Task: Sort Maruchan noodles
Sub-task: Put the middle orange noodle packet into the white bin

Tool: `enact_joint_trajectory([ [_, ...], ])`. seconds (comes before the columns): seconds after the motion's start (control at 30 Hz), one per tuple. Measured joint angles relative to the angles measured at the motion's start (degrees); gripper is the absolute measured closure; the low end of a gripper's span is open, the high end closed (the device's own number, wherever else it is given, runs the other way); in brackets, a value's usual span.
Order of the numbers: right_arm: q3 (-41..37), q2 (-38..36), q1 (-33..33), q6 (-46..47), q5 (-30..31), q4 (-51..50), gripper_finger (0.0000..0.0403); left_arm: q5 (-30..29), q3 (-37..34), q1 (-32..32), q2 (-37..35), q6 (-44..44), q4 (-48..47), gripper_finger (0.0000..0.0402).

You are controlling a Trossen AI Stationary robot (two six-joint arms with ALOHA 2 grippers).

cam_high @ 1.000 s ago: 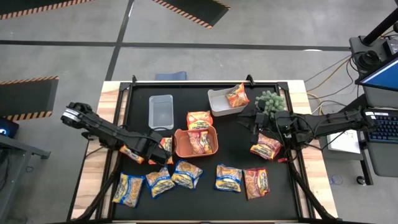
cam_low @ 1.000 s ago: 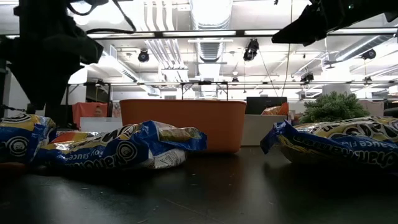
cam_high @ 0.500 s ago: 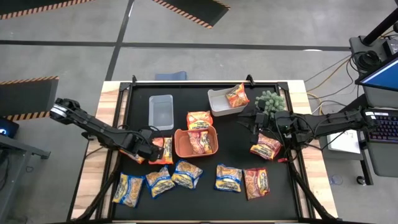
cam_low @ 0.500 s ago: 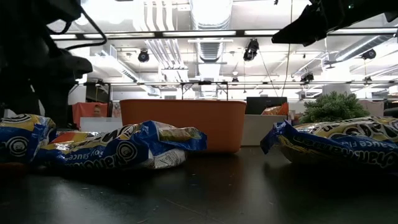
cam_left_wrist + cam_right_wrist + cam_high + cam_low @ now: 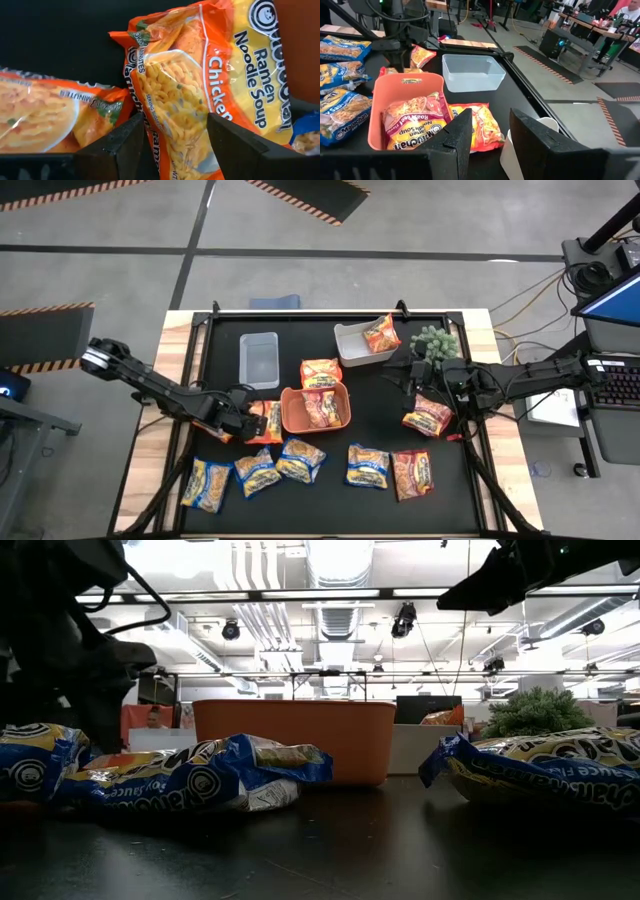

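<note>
My left pincer (image 5: 172,137) straddles an orange packet (image 5: 210,95), fingers apart, just beside the orange bin (image 5: 316,409)

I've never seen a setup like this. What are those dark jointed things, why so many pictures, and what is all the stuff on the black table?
Those are two robot arms, each ending in a two-finger claw. One camera looks straight down, one sits at table height, and one rides on each wrist.

On the black table lie shiny Maruchan noodle packets: blue ones along the near edge, orange and red ones elsewhere. There are three bins: an orange bin with a packet inside, a clear bin and a white bin with a packet leaning in it. A small green plant stands beside the right arm.

The left claw is open around an orange chicken packet next to the orange bin. The right claw hangs open, holding nothing.
</note>
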Motion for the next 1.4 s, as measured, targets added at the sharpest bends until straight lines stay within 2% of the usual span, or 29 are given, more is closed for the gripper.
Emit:
enact_joint_trajectory([
  [0.13,0.0,0.0,0.0,0.0,0.0,-0.1,0.0284,-0.3,0.0,0.0,0.0,0.5,0.1,0.0232],
  [0.57,0.0,0.0,0.0,0.0,0.0,-0.1,0.0284,0.0,1.7,0.0,0.1,3.4,-1.3,0.0393],
  [0.77,0.0,0.0,0.0,1.5,0.0,-0.1,0.0284,-0.8,5.5,-0.3,0.2,9.0,-5.7,0.0401],
  [0.9,0.0,0.0,0.0,3.0,0.0,-0.1,0.0284,-3.6,9.4,-1.5,0.2,15.8,-9.5,0.0401],
  [1.17,0.3,0.8,0.0,9.4,0.0,-0.3,0.0293,-6.5,15.6,-7.3,2.5,34.4,-5.5,0.0401],
  [1.3,2.6,4.0,0.0,12.4,0.0,-0.3,0.0313,-11.3,16.2,-10.4,7.0,34.9,-4.5,0.0401],
  [1.4,4.9,7.3,0.0,12.5,0.0,-1.9,0.0332,-14.7,16.0,-11.3,11.1,32.0,-4.5,0.0401],
])
